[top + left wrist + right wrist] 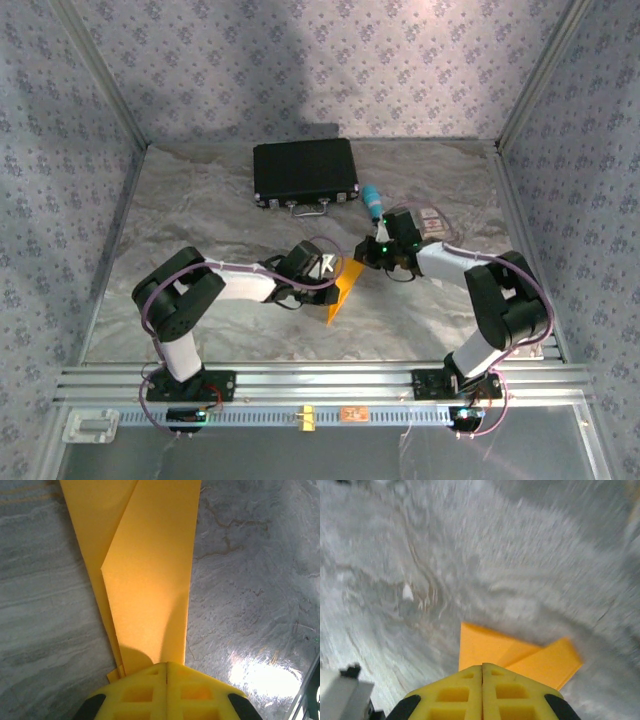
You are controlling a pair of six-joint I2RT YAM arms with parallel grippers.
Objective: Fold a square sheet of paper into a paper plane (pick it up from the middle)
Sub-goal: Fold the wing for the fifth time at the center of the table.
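Observation:
The orange-yellow sheet of paper (340,293) is folded into a narrow, pointed, layered shape like a paper plane and hangs tilted above the table's middle. My left gripper (328,268) is shut on it from the left. In the left wrist view the long folded paper (150,580) runs out from the closed yellow fingertips of that gripper (166,664), with a diagonal fold showing. My right gripper (366,252) is shut on the paper's upper end. In the right wrist view two folded flaps of the paper (490,647) stick out past that gripper (482,666), sharp against a blurred table.
A black case (305,172) lies at the back of the table. A teal tube (372,200) stands just right of it, close behind the right gripper. A small pinkish card (430,220) lies further right. Metal frame posts border both sides.

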